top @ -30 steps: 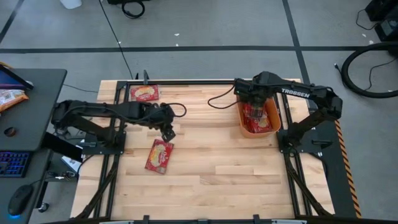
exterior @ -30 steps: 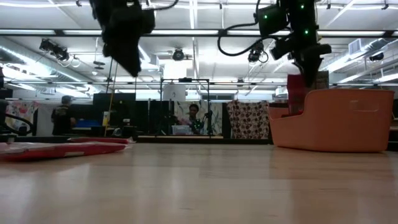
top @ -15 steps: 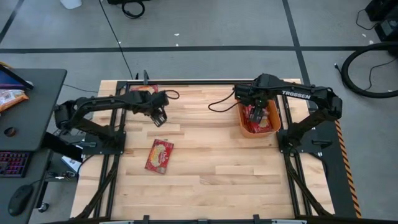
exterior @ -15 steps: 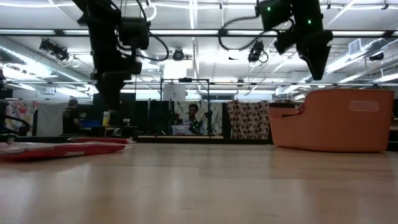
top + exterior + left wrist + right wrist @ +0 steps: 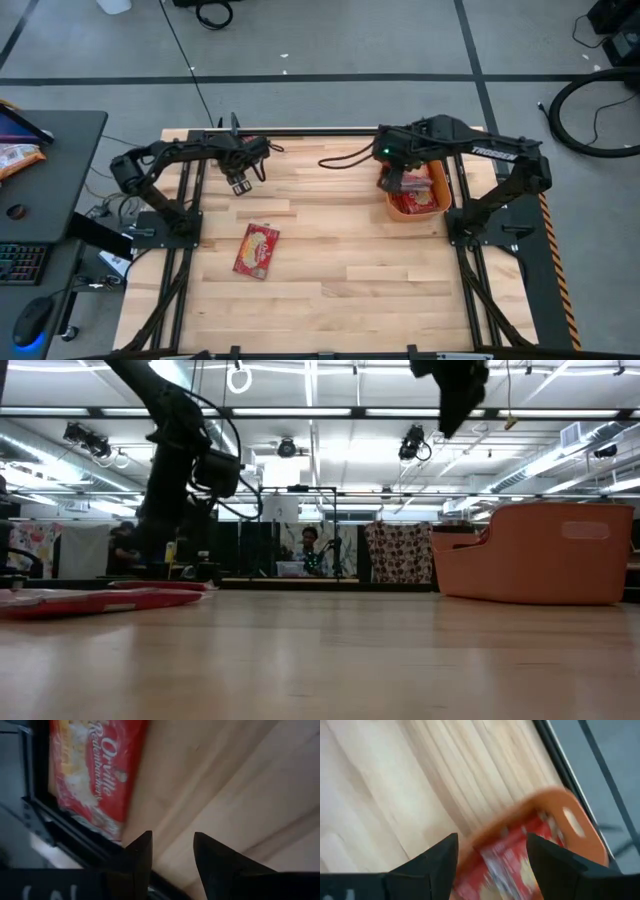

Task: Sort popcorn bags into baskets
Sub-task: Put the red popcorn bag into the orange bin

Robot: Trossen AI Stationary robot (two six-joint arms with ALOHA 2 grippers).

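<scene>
One red popcorn bag (image 5: 256,250) lies flat on the wood table, left of middle; it also shows in the low view (image 5: 90,601). A second bag (image 5: 95,770) lies flat at the far left edge, just ahead of my left gripper (image 5: 170,837), which is open and empty. In the high view my left arm hides that bag. The orange basket (image 5: 445,185) stands at the far right with red bags (image 5: 420,185) in it. My right gripper (image 5: 392,182) is open and empty, high above the basket's left rim (image 5: 530,810).
A black frame rail (image 5: 300,130) runs along the table's far edge, right beside the far left bag. The arm bases stand at the table's left and right edges. Bare wood (image 5: 350,270) fills the middle and near part. People show in the room behind the table.
My left gripper has gone from near the middle bag toward the table's far left corner, over to the bag there. My right gripper has risen and gone left off the basket. A red bag that stood up out of the basket below it has dropped inside.
</scene>
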